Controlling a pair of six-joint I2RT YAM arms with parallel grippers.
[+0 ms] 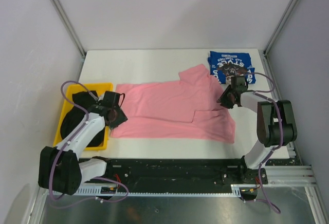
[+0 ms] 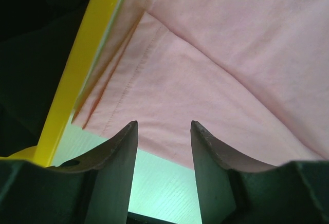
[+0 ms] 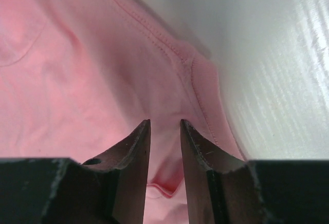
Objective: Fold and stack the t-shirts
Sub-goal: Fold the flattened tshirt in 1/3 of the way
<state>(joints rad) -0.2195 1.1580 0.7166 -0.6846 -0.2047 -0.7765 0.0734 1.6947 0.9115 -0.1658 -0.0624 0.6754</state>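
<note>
Fingers of the left pincer (image 2: 163, 126) fill the bottom of its wrist view. Jaws are wide apart with nothing between them, tips just short of the hem corner of the pink tee (image 2: 216, 70). Right pincer (image 3: 164, 124): jaws narrowly apart over a stitched seam at the tee's far-right side. Cloth shows through the gap, no confirmed pinch.

Layout: pink tee spread across the middle of the tabletop (image 1: 154, 64), blue tee (image 1: 231, 67) folded at the far right corner, black tees (image 1: 81, 99) in the yellow bin (image 1: 97, 86) at left.

Risks:
- Hem corner sits right against the bin rim. Closing there could catch plastic, or a lift could snag cloth on the rim.
- Hem shows layered edges. A top-layer-only grab would skew the fold.
- Right jaws may take only the seam ridge, which would likely slip under tension.
- Pink sleeve lies just beside the blue tee, so a sweep could drag that fold apart.
- Uneven lift between the arms would probably bunch the cloth.

Hard to make out:
- Hem on the rim or only beside it: can't tell.
- Black tees sit mostly under the left arm, count unreadable.
- Blue tee print is partly blocked by the right arm.
- Right fingertips are hidden from overhead.
</note>
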